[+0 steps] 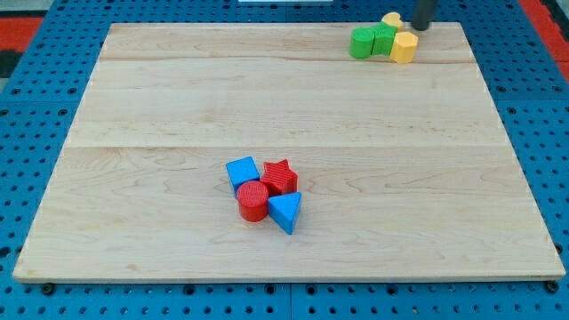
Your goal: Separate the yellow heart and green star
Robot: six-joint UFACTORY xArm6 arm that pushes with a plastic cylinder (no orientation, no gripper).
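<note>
Yellow heart [391, 20] sits at the worktop's [178, 98] top right, behind a green block [384, 38] — my tip [418, 28] just beside it; no jaws, only a rod.

A lab or robotics test bench: a pale wooden board [284, 133] lies on a blue perforated base plate [36, 151] with regular rows of holes, red panels at the frame's upper corners, and small coloured test blocks on the board.
</note>
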